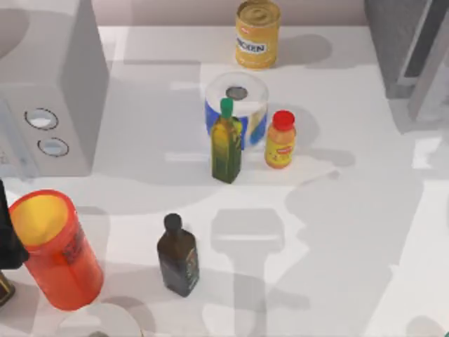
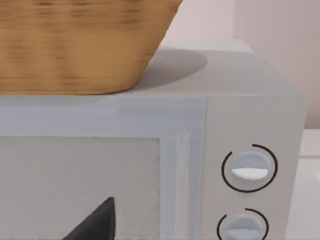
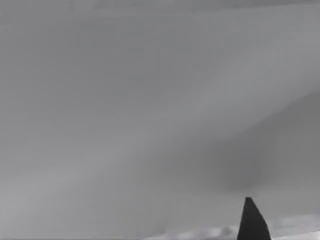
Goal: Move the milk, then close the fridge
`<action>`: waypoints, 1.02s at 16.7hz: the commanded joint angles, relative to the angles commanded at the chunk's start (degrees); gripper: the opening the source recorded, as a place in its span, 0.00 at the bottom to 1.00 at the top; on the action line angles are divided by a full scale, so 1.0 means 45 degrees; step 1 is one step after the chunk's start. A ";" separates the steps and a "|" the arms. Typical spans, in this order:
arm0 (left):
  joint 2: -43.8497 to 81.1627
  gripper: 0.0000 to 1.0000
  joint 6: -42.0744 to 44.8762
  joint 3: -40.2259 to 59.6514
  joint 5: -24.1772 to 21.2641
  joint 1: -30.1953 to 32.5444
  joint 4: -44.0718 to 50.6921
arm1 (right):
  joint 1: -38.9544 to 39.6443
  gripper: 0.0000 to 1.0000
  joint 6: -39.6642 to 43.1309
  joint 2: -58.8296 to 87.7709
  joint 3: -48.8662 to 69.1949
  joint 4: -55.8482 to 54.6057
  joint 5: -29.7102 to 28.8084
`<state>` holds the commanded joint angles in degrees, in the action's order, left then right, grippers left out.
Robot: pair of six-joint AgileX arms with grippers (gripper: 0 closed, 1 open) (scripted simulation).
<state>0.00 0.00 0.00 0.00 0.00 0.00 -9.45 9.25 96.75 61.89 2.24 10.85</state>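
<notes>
The fridge [image 1: 405,49] is the big grey cabinet at the table's back right corner, with its paler door panel [image 1: 431,77] angled out toward the front. The milk is out of view. My left arm [image 1: 8,242] sits at the table's left edge, and a dark tip of my left gripper [image 2: 95,222] points at the front of the grey box with two dials [image 2: 247,170]. A dark tip of my right gripper [image 3: 252,220] sits close against a plain grey surface [image 3: 150,110].
The dial box [image 1: 49,91] stands at the back left, with a wicker basket [image 2: 75,45] on top. Mid-table are a yellow can [image 1: 257,33], paper roll [image 1: 238,95], green bottle [image 1: 226,144], orange bottle [image 1: 280,140], dark bottle [image 1: 177,256] and orange cup [image 1: 56,249].
</notes>
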 joint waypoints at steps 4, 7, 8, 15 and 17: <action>0.0000 1.00 0.0000 0.0000 0.0000 0.0000 0.0000 | 0.1677 1.00 -0.1754 -0.0776 -0.0974 -0.1064 -0.1834; 0.0000 1.00 0.0000 0.0000 0.0000 0.0000 0.0000 | 0.1784 1.00 -0.1897 -0.0878 -0.1101 -0.1190 -0.1986; 0.0000 1.00 0.0000 0.0000 0.0000 0.0000 0.0000 | 0.1784 1.00 -0.1897 -0.0878 -0.1101 -0.1190 -0.1986; 0.0000 1.00 0.0000 0.0000 0.0000 0.0000 0.0000 | 0.1573 1.00 -0.1855 0.0636 0.0676 -0.0844 -0.2092; 0.0000 1.00 0.0000 0.0000 0.0000 0.0000 0.0000 | 0.1567 1.00 -0.1870 0.1539 0.1781 -0.0614 -0.2116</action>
<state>0.00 0.00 0.00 0.00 0.00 0.00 -2.40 0.83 103.67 69.90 -0.52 1.33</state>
